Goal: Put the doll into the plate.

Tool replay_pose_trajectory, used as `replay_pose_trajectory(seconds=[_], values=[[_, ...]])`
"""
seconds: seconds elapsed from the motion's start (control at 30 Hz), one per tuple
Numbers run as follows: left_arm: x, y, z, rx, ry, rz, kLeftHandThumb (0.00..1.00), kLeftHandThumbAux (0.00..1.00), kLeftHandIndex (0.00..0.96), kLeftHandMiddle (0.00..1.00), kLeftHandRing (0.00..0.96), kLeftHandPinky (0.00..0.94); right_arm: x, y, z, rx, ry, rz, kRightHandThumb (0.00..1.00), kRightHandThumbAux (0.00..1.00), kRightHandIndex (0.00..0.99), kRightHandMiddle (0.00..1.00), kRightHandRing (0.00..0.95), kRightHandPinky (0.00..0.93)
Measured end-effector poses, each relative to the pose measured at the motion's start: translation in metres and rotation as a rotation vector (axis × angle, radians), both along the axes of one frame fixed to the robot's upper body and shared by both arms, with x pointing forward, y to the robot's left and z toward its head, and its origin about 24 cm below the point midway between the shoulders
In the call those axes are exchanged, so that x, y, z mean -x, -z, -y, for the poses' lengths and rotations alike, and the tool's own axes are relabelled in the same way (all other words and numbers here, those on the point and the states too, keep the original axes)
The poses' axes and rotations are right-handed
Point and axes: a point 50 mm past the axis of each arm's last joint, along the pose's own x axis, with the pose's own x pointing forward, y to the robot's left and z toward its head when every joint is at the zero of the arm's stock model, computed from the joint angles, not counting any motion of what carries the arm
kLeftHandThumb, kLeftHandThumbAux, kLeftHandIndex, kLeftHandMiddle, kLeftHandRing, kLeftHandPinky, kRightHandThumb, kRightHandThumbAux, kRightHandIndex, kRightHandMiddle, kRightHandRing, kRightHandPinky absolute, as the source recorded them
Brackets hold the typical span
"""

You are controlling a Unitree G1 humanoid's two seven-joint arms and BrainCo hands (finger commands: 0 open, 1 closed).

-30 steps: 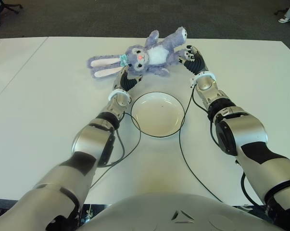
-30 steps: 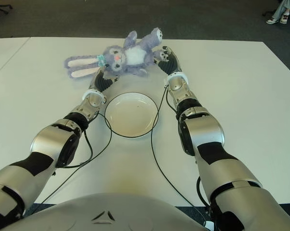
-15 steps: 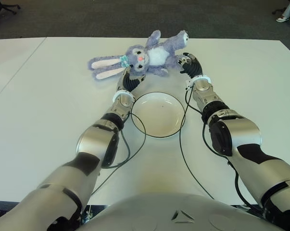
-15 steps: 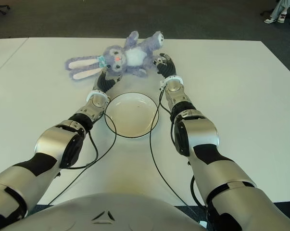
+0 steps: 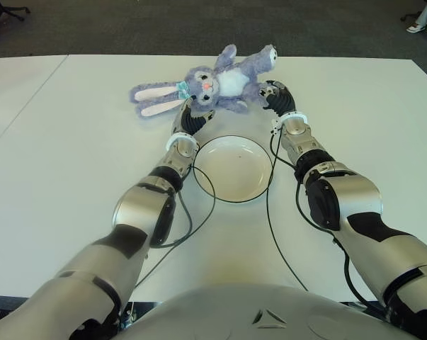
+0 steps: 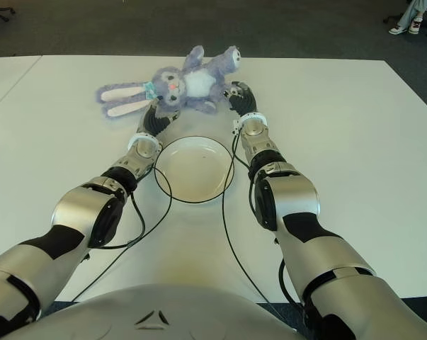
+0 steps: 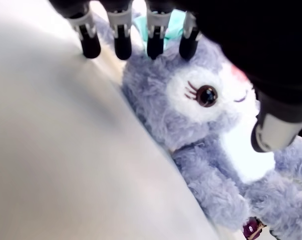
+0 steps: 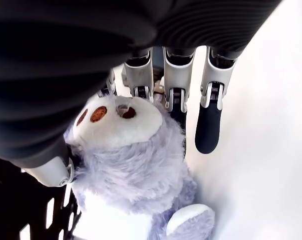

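- Left eye view: a purple doll (image 5: 213,83), a plush rabbit with long white-lined ears, lay on the white table (image 5: 71,156) in the upper centre of the frame, its ears pointing toward the left and its feet toward the upper right. Just below it, in the middle of the frame, sat an empty white plate (image 5: 233,168), apart from the doll. The left hand (image 5: 190,119) showed at the lower edge of the doll's head, and the right hand (image 5: 275,96) at the doll's leg on the right. Black cables (image 5: 270,212) ran from both wrists past the plate's rim.
- Right eye view: the same layout, with a strip of dark floor (image 6: 305,28) across the top of the frame.
- Left wrist view: the left hand's fingers (image 7: 121,42) hung straight and spread above the doll's head, and the thumb stood beside its face; they enclosed nothing.
- Right wrist view: the right hand's fingers (image 8: 209,120) reached down, open, around the doll's white-soled foot, with the thumb on the other side; whether they touched it I cannot tell.
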Motion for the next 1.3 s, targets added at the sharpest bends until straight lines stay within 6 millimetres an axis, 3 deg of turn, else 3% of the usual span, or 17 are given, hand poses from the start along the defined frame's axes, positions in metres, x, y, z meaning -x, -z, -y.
replay_pose_trajectory(seconds=[0.13, 0.23, 0.3, 0.43, 1.3], values=[[0.000, 0.001, 0.000, 0.001, -0.003, -0.006, 0.132, 0.523, 0.000, 0.000, 0.000, 0.000, 0.000, 0.000, 0.001, 0.028, 0.013, 0.002, 0.698, 0.706, 0.427, 0.601, 0.666, 0.704], [0.000, 0.001, 0.001, 0.003, -0.004, -0.007, 0.128, 0.524, 0.000, 0.000, 0.000, 0.000, 0.000, 0.000, 0.001, 0.059, 0.020, 0.010, 0.698, 0.706, 0.428, 0.616, 0.680, 0.713], [0.000, 0.001, 0.001, 0.005, -0.005, -0.007, 0.116, 0.537, 0.000, 0.000, 0.000, 0.000, 0.000, 0.000, 0.001, 0.076, 0.025, 0.014, 0.702, 0.707, 0.433, 0.724, 0.761, 0.765], [0.000, 0.001, 0.002, 0.011, -0.006, -0.008, 0.109, 0.546, 0.000, 0.000, 0.000, 0.000, 0.000, 0.000, 0.002, 0.115, 0.044, 0.021, 0.704, 0.708, 0.435, 0.767, 0.792, 0.782], [0.001, 0.001, 0.004, 0.027, -0.013, -0.007, 0.092, 0.592, 0.000, 0.000, 0.000, 0.000, 0.000, -0.001, 0.012, 0.123, 0.143, 0.018, 0.709, 0.710, 0.439, 0.793, 0.805, 0.819]])
